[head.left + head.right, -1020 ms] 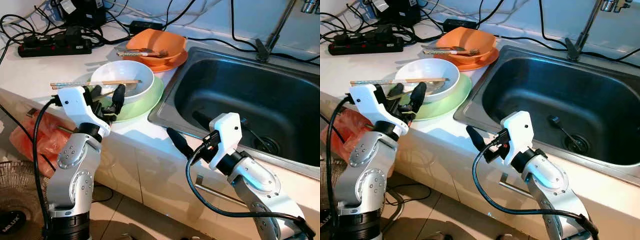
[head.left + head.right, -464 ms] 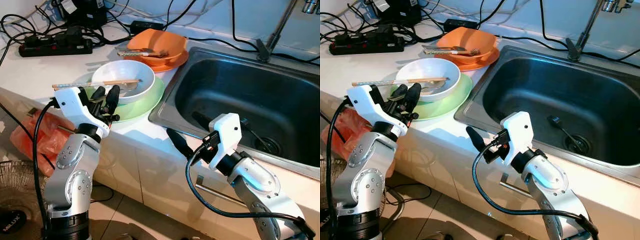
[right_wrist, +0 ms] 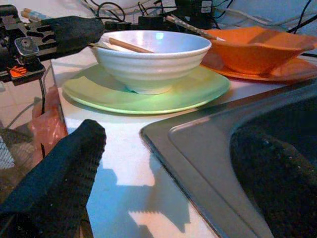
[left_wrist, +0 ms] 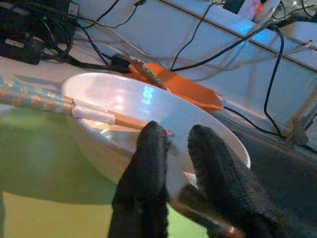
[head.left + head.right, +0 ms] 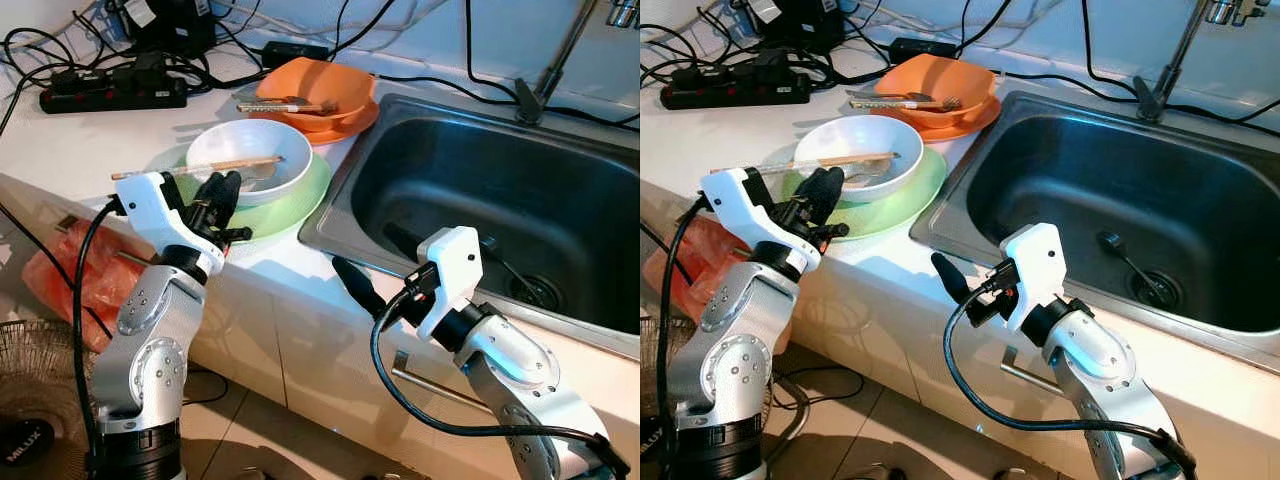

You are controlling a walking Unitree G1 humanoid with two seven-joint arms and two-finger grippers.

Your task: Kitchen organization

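Left end effector, fingers nearly together, is closing on the handle of the spoon in the white bowl sitting on the green plate on the tabletop, likely pinching it; bowl glossy, rigid, breakable, chopsticks lying loose across it; right end effector is hanging open.

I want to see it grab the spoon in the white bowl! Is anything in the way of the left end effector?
No. The left end effector is already at the spoon's handle, with nothing between them. Chopsticks lie across the bowl's top.
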